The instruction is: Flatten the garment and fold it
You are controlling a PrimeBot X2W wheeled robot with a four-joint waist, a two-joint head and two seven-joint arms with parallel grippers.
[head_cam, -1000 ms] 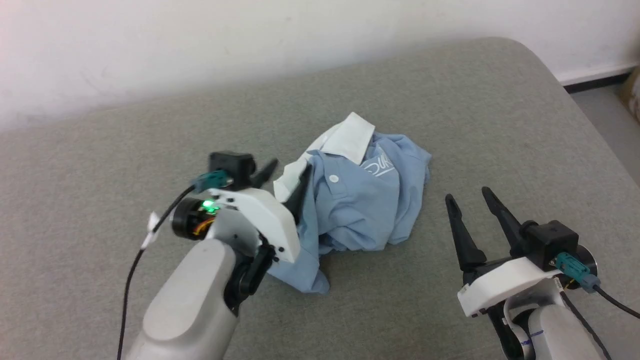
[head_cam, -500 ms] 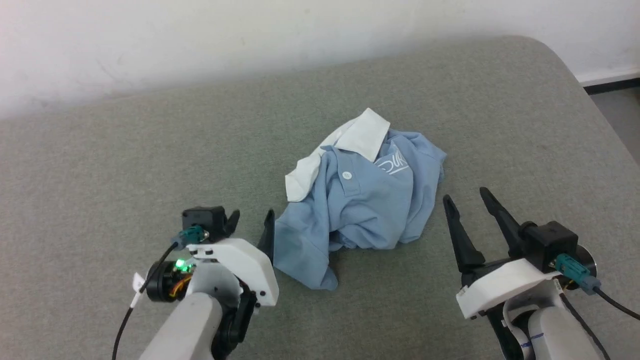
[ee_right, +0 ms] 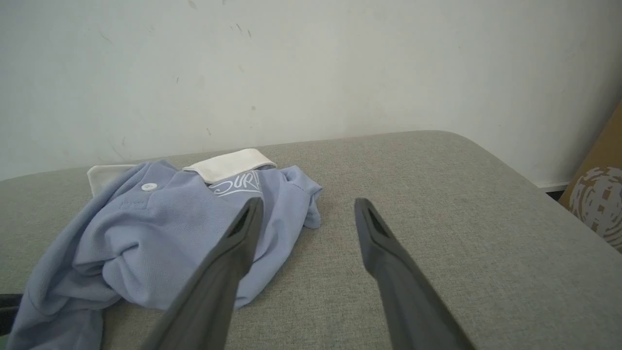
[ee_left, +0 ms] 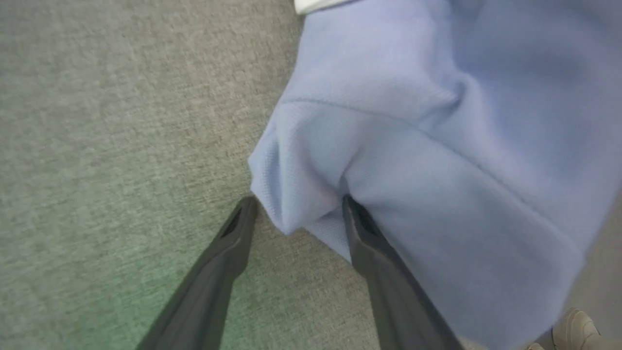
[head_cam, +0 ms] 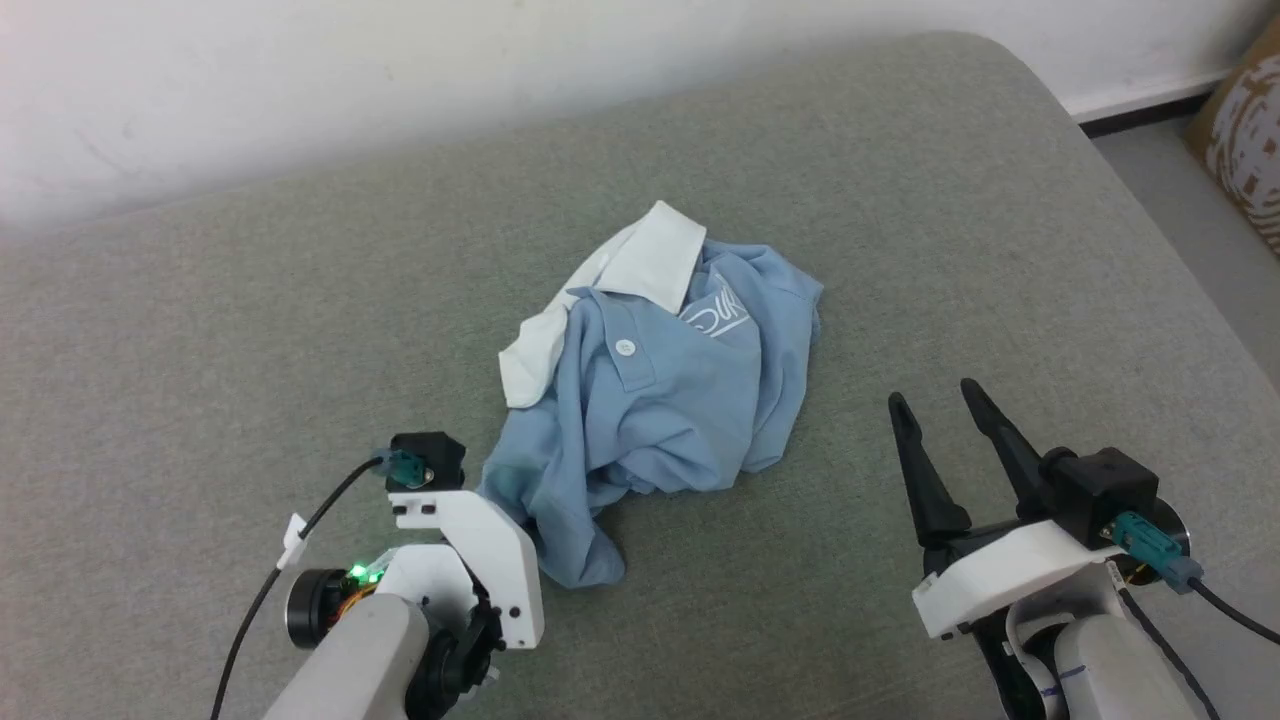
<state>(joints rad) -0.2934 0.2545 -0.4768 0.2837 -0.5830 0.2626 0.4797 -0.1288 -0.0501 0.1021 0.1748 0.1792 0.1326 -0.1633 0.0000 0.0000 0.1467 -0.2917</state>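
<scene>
- The shirt [head_cam: 650,400] is a crumpled light blue heap, roughly mid-way across the grey pad [head_cam: 200,350], nowhere near flat.
- Its white collar [head_cam: 655,260] sits on the far side, towards the wall [head_cam: 400,60]. One white button [head_cam: 626,347] shows on the placket, and a white script logo [head_cam: 722,317] peeks out just beside the collar.
- The near-left corner of the shirt trails down to a bunched flap, right next to the left arm's wrist housing.
- The left gripper [ee_left: 299,200] is low at that corner. In the wrist view its two fingers are spread wide with a rounded fold of blue fabric [ee_left: 437,146] poking down between the tips. One tip touches the fold's edge and the other is tucked against the cloth. The jaws are apart, so nothing's pinched as far as I can see.
- In the head view the left fingers are hidden behind the white mount.
- The right gripper [head_cam: 932,393] is off to the shirt's right, apart from it, fingers wide and holding nothing. Same story from its own wrist cam [ee_right: 308,201], with the shirt [ee_right: 160,233] lying to the left of the fingers.
- There's a brown box [head_cam: 1245,140] with a white pattern past the pad's far right corner, by the wall.
</scene>
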